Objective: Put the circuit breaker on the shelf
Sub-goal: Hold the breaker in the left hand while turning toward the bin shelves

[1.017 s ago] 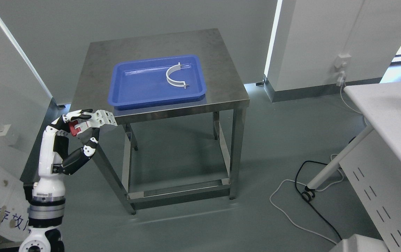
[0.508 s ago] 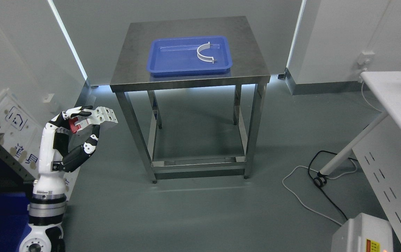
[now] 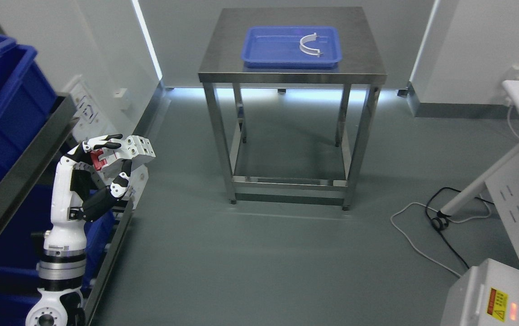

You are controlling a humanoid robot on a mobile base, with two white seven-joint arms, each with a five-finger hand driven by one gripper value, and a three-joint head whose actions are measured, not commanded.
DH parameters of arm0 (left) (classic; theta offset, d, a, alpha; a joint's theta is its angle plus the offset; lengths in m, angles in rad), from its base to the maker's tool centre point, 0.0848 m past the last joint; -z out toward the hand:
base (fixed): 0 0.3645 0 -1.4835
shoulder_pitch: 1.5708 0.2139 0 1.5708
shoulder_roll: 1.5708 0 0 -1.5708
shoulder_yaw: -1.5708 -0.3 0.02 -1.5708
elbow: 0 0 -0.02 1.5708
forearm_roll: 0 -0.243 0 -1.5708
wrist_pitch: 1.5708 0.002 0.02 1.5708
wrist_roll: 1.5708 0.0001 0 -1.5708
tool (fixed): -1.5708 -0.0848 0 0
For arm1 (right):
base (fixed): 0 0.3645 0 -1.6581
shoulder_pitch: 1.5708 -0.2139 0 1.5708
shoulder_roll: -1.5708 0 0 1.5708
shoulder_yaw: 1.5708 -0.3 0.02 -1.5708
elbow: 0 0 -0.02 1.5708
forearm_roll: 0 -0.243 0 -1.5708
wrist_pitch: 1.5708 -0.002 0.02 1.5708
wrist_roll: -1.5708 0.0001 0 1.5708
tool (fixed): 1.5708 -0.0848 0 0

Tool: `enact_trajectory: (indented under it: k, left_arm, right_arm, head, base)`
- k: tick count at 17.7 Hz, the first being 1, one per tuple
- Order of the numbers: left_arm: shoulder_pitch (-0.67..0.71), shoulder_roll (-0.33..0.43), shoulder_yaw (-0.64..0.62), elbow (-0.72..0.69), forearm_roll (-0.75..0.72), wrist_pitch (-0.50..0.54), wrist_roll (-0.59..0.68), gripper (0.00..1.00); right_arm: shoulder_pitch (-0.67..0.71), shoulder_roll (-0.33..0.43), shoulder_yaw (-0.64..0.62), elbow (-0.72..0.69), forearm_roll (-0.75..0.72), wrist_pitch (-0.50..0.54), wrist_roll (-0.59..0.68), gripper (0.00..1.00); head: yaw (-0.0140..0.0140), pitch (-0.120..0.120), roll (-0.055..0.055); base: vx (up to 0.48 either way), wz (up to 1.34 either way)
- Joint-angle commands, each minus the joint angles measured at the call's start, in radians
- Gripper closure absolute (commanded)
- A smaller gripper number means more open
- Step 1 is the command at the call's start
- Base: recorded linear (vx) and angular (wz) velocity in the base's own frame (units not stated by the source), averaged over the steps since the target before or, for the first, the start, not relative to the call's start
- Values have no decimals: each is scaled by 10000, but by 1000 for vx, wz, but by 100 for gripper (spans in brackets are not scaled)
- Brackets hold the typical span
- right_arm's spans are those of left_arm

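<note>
Grey floor, steel table

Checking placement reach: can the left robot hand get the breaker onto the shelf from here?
Probably yes. The left robot hand grips the breaker right beside the shelf, with nothing between; blue bins fill the upper tier.

Table at centre rear, bearing a tray; curved bracket in the tray's right part. Shelf with bins at left. Left hand holding circuit breaker just right of the shelf. Cables on floor at right.
</note>
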Motion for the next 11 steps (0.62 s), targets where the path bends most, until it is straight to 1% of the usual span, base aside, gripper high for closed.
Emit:
enact_trajectory:
  k: [1,6,11]
  left_arm:
    - [17,171,-94,-394,182,-12,-9,94]
    - [2,171,-95,-654,182,95,-9,94]
    - [-59,171,-125,-823,182,110,7,94]
  right_arm:
    - [-3,-174,199,0,0,1827,31,0]
    - [-3,-174,199,0,0,1827,31,0]
    - [-3,-174,199,0,0,1827,31,0]
  head:
    - [0,0,0]
    - [0,0,0]
    - [0,0,0]
  base:
    - [-238,590]
    - [-222,674]
    - [-124,1034]
